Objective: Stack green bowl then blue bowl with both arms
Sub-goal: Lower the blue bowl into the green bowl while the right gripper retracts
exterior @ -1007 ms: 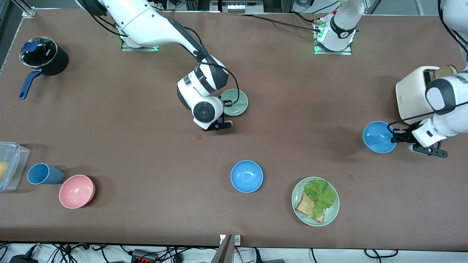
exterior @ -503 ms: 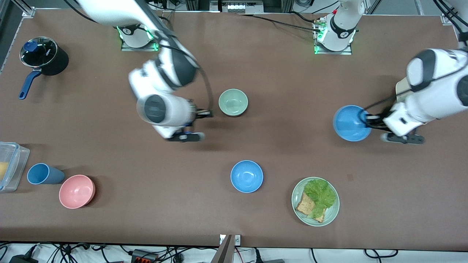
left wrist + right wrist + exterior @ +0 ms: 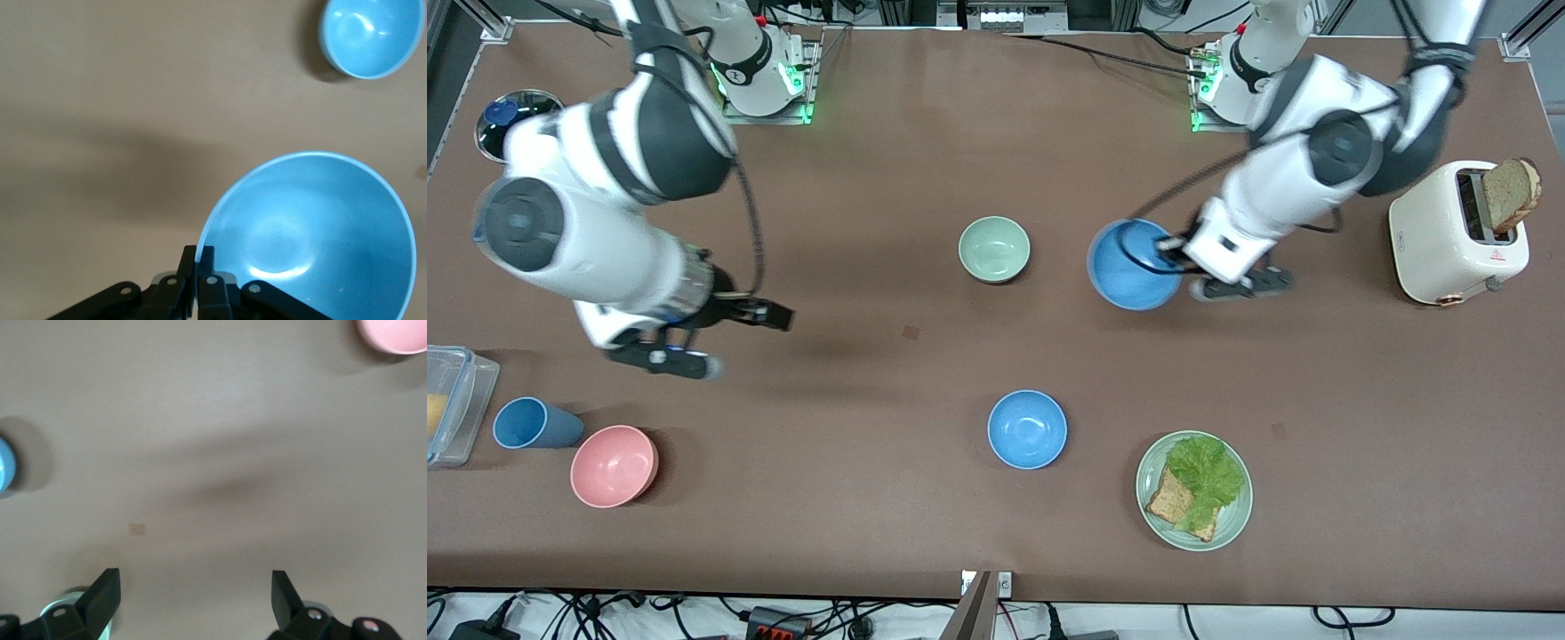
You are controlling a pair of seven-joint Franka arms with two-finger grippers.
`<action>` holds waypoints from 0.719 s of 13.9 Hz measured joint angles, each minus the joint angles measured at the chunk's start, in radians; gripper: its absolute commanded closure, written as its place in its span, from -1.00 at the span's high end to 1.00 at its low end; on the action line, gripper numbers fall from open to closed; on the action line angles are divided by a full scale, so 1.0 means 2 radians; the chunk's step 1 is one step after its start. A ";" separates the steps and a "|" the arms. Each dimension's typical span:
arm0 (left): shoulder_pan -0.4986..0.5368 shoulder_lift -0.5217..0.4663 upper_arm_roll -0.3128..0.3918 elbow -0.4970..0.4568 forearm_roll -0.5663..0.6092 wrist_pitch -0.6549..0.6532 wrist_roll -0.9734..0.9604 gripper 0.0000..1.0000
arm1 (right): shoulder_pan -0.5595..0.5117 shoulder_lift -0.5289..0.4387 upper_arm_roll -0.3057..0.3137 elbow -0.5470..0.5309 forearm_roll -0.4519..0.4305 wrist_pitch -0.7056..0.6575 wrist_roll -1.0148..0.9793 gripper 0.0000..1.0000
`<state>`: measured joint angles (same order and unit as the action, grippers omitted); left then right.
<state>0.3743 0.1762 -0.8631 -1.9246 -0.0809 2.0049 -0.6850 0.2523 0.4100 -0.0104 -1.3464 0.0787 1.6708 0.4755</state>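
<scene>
Carried toward the green bowl [image 3: 994, 250], the blue bowl [image 3: 1134, 265] hangs over bare counter [image 3: 925, 391] beside it, clamped in the left pincer [image 3: 1172, 252]. Right pincer [image 3: 769, 313], fingers apart, has withdrawn toward its own end.

This is a robotics lab set up like a kitchen. Two white robot arms stand on bolted bases with green lights on a wide brown table [image 3: 925, 160]. Loose black cables [image 3: 694, 613] hang along its edge, while a cream toaster [image 3: 1449, 236] holds bread.
</scene>
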 measured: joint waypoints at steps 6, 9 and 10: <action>-0.114 0.022 -0.014 -0.011 0.000 0.046 -0.154 -0.99 | -0.056 -0.018 -0.011 0.007 -0.003 -0.006 -0.067 1.00; -0.145 0.043 -0.013 -0.031 0.038 0.085 -0.192 -0.99 | -0.073 -0.023 -0.033 0.012 -0.003 -0.004 -0.097 1.00; -0.151 0.053 -0.013 -0.041 0.063 0.102 -0.212 -0.99 | -0.082 -0.030 -0.037 0.014 -0.003 -0.004 -0.122 1.00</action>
<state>0.0728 0.2828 -0.8889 -2.0058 0.0442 2.2085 -1.1080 0.0880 0.3508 -0.0836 -1.3182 0.0725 1.6632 0.2318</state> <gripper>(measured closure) 0.956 0.000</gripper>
